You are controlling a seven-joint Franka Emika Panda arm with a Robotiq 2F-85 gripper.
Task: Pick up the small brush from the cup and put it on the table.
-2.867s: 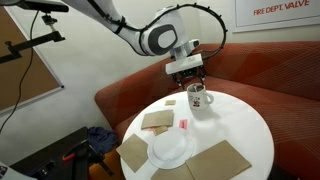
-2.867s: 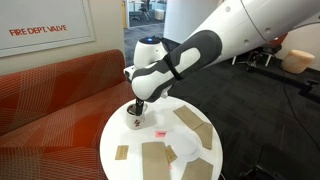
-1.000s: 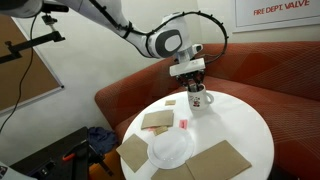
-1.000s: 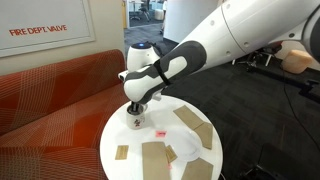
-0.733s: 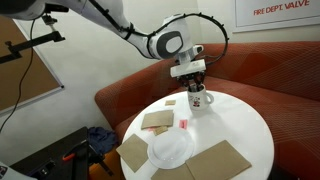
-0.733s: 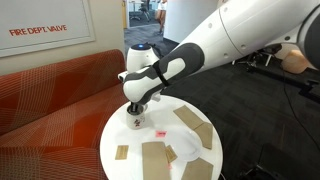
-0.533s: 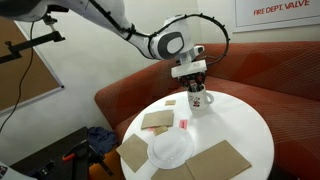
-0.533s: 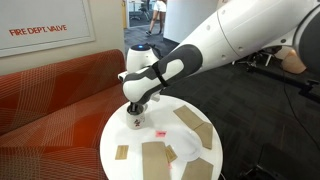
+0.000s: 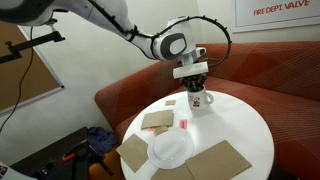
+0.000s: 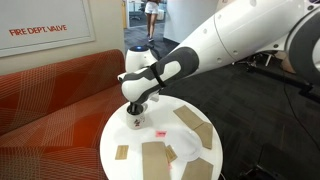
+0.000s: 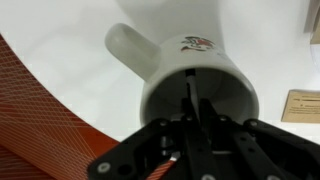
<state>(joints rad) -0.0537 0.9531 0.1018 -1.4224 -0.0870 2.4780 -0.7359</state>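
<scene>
The cup [image 9: 199, 100] is a white mug with a reddish print, standing near the far edge of the round white table [image 9: 246, 126]. My gripper [image 9: 194, 86] reaches down into its mouth. In the wrist view the cup [image 11: 228, 88] lies just ahead with its handle up-left. The small brush [image 11: 190, 95], a thin dark stick, stands up inside it. My gripper [image 11: 190, 122] has its fingers pressed together on that stick. In an exterior view the gripper [image 10: 136, 108] hides only part of the cup [image 10: 135, 121], and the brush is hard to tell from the fingers there.
A white plate [image 9: 170, 150] and several tan mats [image 9: 155, 121] lie on the near half of the table. A small pink-red item [image 9: 184, 122] rests beside the cup. A red sofa [image 9: 262, 76] curves behind the table. A small tan square [image 11: 303, 105] lies left of the mug.
The gripper has come down into the cup's mouth. Within the last half second its fingers have closed on the brush.
</scene>
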